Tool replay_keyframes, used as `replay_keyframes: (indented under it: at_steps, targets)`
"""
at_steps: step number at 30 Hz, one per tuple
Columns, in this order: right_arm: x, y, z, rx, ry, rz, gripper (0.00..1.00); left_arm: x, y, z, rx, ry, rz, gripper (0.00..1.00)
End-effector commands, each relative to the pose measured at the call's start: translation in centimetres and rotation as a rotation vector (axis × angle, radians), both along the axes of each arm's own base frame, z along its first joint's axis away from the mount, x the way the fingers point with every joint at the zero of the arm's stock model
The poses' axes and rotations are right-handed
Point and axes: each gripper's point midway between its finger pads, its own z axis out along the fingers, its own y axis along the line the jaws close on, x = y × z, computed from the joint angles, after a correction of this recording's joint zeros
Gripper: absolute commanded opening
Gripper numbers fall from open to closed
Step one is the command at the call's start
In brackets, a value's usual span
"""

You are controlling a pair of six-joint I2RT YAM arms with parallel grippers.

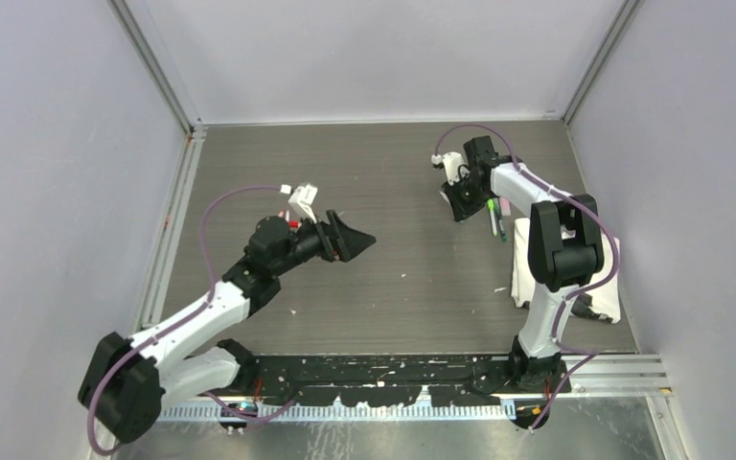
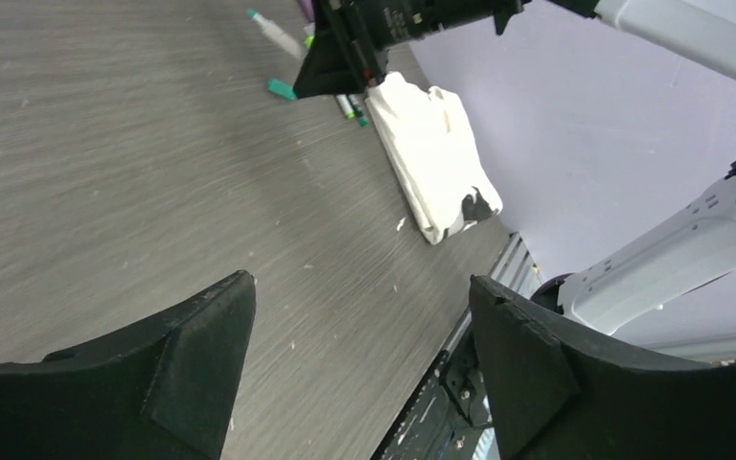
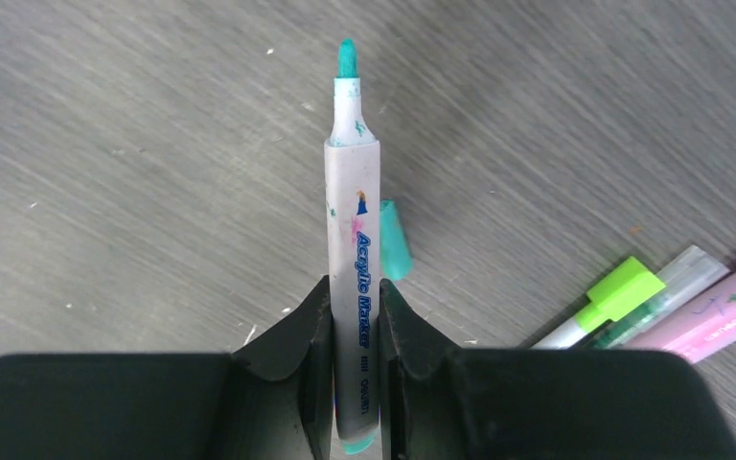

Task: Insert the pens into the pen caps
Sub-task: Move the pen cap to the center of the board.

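Note:
My right gripper (image 3: pixel 355 316) is shut on a white pen (image 3: pixel 352 220) whose bare teal tip points away from the wrist. The pen hangs just above the table. A teal pen cap (image 3: pixel 395 241) lies on the table right beside its barrel. In the top view the right gripper (image 1: pixel 460 196) is at the back right. My left gripper (image 1: pixel 359 240) hovers mid-table, tilted toward the right arm. Its jaws (image 2: pixel 359 283) are open with nothing between them. From the left wrist I see the held pen (image 2: pixel 273 32) and the teal cap (image 2: pixel 281 89).
More pens lie to the right of the held one: a lime-capped pen (image 3: pixel 613 297), a clear greenish one (image 3: pixel 676 283) and a pink one (image 3: pixel 719 311). A crumpled white cloth (image 1: pixel 527 278) lies by the right arm's base. Small white specks dot the wood-grain table.

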Motion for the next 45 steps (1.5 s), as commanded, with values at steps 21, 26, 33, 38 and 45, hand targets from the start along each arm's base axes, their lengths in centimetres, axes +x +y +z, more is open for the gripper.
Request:
replay_keyframes:
  at_steps: [21,26,33,38,45]
  targets:
    - [-0.1,1.1,-1.2,0.040,0.110,0.011,0.01,-2.7,4.1,-2.0,-0.068,0.031,0.134,0.90]
    - [-2.0,3.7,-0.4,0.154,0.165,0.002,0.01,-2.8,3.6,-2.6,-0.111,0.070,0.124,0.89]
    - [-5.0,9.3,0.1,0.271,0.265,0.037,0.01,-2.3,3.3,-4.5,-0.155,0.148,0.150,0.88]
    - [-6.5,12.8,1.2,0.409,0.323,0.043,0.01,-1.7,3.7,-6.6,-0.168,0.221,0.214,0.88]
    - [-7.5,14.5,0.2,0.428,0.363,0.066,0.01,-0.8,2.9,-8.3,-0.153,0.266,0.244,0.88]
